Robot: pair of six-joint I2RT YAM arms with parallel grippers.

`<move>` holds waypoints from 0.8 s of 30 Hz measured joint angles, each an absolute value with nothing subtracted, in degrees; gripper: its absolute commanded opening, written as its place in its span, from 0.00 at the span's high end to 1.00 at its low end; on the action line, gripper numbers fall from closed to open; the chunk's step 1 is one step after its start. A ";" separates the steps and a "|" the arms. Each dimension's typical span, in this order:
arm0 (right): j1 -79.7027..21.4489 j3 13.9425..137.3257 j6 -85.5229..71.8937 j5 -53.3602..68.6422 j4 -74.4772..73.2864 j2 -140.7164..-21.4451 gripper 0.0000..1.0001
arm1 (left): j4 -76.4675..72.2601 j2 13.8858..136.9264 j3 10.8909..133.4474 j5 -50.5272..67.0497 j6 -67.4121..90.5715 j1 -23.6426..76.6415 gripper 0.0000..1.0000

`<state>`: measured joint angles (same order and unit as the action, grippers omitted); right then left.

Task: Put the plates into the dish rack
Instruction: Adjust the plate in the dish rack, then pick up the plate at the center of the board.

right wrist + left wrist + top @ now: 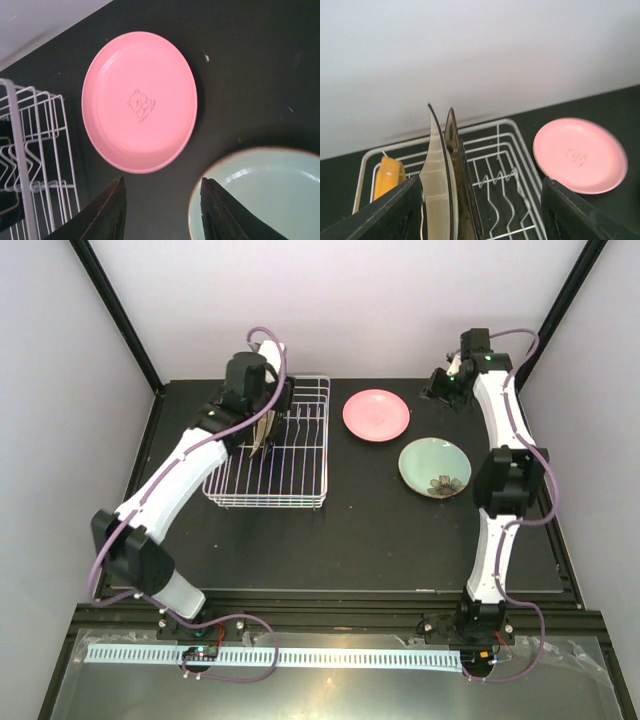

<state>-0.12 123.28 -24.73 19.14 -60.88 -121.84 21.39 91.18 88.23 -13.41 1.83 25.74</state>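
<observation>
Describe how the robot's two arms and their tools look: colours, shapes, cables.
Both the left arm and right arm have white shells with black joint housings. A purple cable loops along each. The left tool and right tool each have two flat, matte black fingers.

The pink plate [140, 102] lies flat on the dark table [250, 60], dish rack [35, 150] left of it, green plate [265, 195] lower right.

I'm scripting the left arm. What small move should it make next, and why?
Probably lift the left gripper straight up, clear of the dish rack. Its fingers stand wide apart, above and short of the two plates standing on edge in the rack, so they seem let go. The pink plate and green plate lie on the table.
</observation>
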 measured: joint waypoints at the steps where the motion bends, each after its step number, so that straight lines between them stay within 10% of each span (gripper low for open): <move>1: -0.12 126.96 -24.16 19.92 -61.54 -125.34 0.57 | 22.02 89.49 89.27 -12.93 2.57 26.00 0.31; 24: -2.52 135.52 -21.80 26.65 -60.14 -144.11 0.59 | 31.75 68.31 73.89 -16.86 3.40 37.17 0.26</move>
